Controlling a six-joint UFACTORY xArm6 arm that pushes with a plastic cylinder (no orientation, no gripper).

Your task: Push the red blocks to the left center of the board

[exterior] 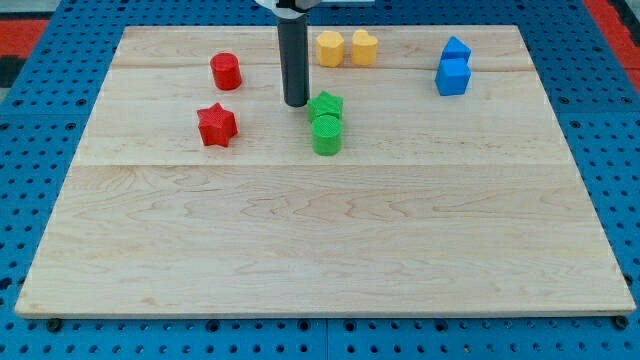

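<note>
Red star block (216, 125) left of my tip (296, 104), well apart, slightly nearer view's bottom; red cylinder block (226, 71) farther up, left of rod, apart; my tip bare, holding nothing, just left of green star block (326, 104); green cylinder block (327, 135) touching green star from below; ribbed plastic look; yellow pair (346, 48), blue pair (453, 68) near top edge; pale wood board (320, 240) on blue pegboard (20, 120).

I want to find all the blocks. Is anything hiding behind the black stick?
No block shows behind the rod, only bare board. My tip stands just left of the green star block. The strip the rod covers looks too narrow to hide a whole block.
</note>
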